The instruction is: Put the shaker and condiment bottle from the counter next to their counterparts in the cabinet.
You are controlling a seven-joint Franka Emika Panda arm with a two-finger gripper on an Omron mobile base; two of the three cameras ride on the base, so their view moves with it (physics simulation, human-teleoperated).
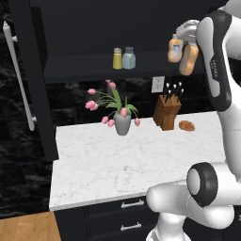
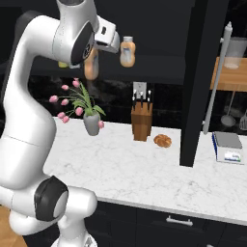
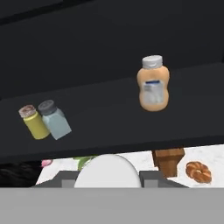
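Note:
The yellow-olive shaker [image 1: 117, 59] stands on the black cabinet's shelf board [image 1: 80, 66], touching the pale blue-grey shaker [image 1: 128, 58] on its right; the pair also shows in the hand view, yellow [image 3: 35, 123] and blue-grey [image 3: 54, 120]. Further right on the shelf stands the counterpart orange bottle [image 1: 175, 50] [image 3: 153, 85]. My gripper [image 1: 188, 43] is up at shelf height, shut on the orange condiment bottle [image 1: 189, 60], which hangs tilted just right of the counterpart. In the hand view its pale rounded end [image 3: 107, 169] sits between my fingertips. The arm partly hides the held bottle [image 2: 91, 65].
On the marble counter [image 1: 108, 164] stand a grey vase of pink tulips [image 1: 122, 123], a wooden knife block [image 1: 168, 112] and a braided bread roll [image 1: 187, 125]. A black column [image 2: 195, 96] rises right of the bread roll, with a small scale [image 2: 227, 144] beyond it.

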